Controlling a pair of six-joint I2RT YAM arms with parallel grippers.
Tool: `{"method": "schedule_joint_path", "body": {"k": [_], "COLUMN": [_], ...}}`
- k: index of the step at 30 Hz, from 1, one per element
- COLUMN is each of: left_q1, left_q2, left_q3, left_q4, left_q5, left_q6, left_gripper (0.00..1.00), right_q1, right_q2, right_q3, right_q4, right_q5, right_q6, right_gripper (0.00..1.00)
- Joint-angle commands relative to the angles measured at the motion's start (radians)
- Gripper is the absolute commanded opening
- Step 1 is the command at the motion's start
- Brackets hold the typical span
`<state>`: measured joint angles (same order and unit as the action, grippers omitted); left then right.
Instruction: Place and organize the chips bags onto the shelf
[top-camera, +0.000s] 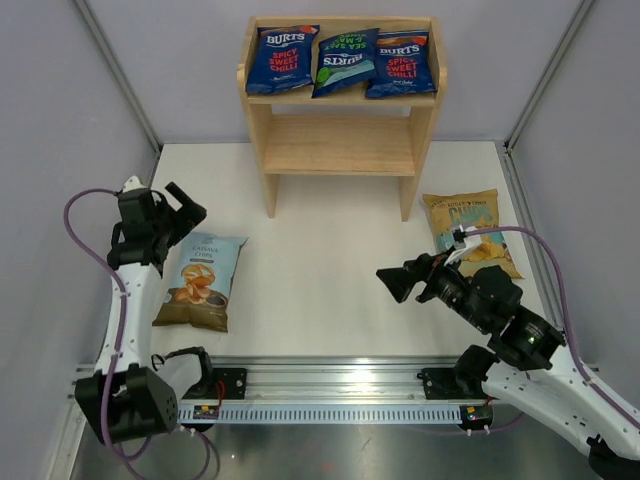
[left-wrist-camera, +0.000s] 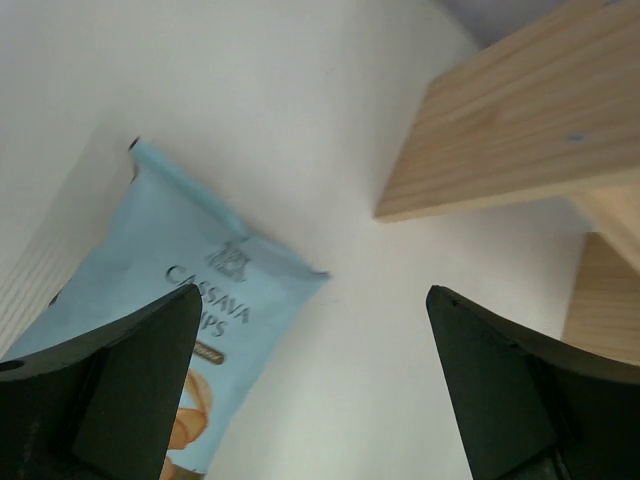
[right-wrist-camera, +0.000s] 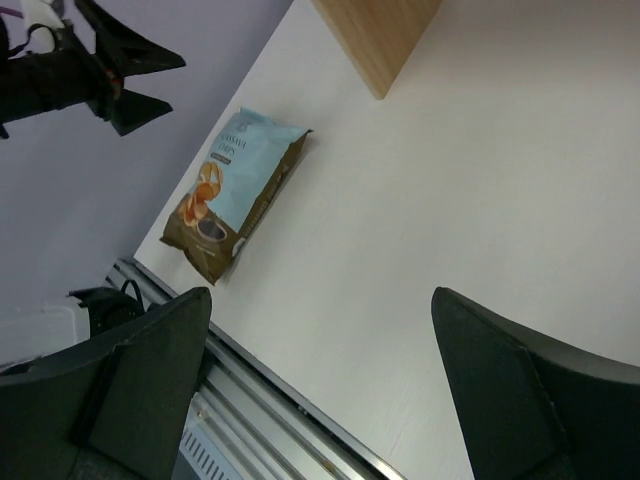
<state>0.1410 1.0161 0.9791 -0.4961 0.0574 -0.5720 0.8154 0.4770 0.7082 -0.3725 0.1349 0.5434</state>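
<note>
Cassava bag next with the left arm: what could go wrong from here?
1. The cassava bag lies flat on the table; the open left gripper may push it rather than pinch it.
2. Three Burts bags fill the shelf's top tier, so it must go under that board, where the gripper could hit wood.
3. The right arm's cable crosses the yellow bag and might drag it.

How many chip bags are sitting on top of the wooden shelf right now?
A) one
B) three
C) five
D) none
B: the top of the shelf holds the left red-label Burts bag, the green-label Burts bag and the right red-label Burts bag, while the pale blue bag and the yellow bag lie on the table.
</note>
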Motion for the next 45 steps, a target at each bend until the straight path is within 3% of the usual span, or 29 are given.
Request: {"method": "schedule_joint_path", "body": {"k": [1,6,9,17,29,33,37,40,45], "left_q1": [0.118,0.227,0.261,0.33,0.359,0.373,0.378,0.376,0.378], "left_q2": [0.048,0.18,0.296,0.61,0.965,1.021,1.058,1.078,1.069], "left_q3": [-0.082,-0.047,0.061,0.225,0.36,0.371,0.362,0.365,0.371], "left_q4": [0.105,0.111,0.014,-0.077,-0.091,-0.067,-0.029,-0.012,0.02], "left_q5": [0.2,0.212,0.252,0.488,0.625,0.685,0.739,0.745,0.726], "left_q6": [0.032,0.11,0.231,0.383,0.38,0.365,0.319,0.294,0.258], "left_gripper": [0.99,0.99,0.99,0.99,0.99,0.98,0.89,0.67,0.45], "right_q1": [0.002,0.002,0.004,0.002,0.002,0.002,0.002,0.002,0.002], "right_q2": [0.008,0.057,0.086,0.107,0.097,0.123,0.149,0.147,0.144], "right_q3": [-0.053,-0.061,-0.055,-0.092,-0.147,-0.142,-0.128,-0.127,-0.116], "right_q4": [0.105,0.129,0.148,0.277,0.354,0.356,0.353,0.343,0.311], "right_q5": [-0.182,-0.403,-0.498,-0.782,-0.897,-0.9,-0.908,-0.893,-0.864], "right_q6": [-0.074,-0.14,-0.157,-0.158,-0.117,-0.118,-0.118,-0.125,-0.135], "right_gripper": [1.0,0.99,0.99,0.99,0.97,0.96,0.95,0.95,0.95]}}
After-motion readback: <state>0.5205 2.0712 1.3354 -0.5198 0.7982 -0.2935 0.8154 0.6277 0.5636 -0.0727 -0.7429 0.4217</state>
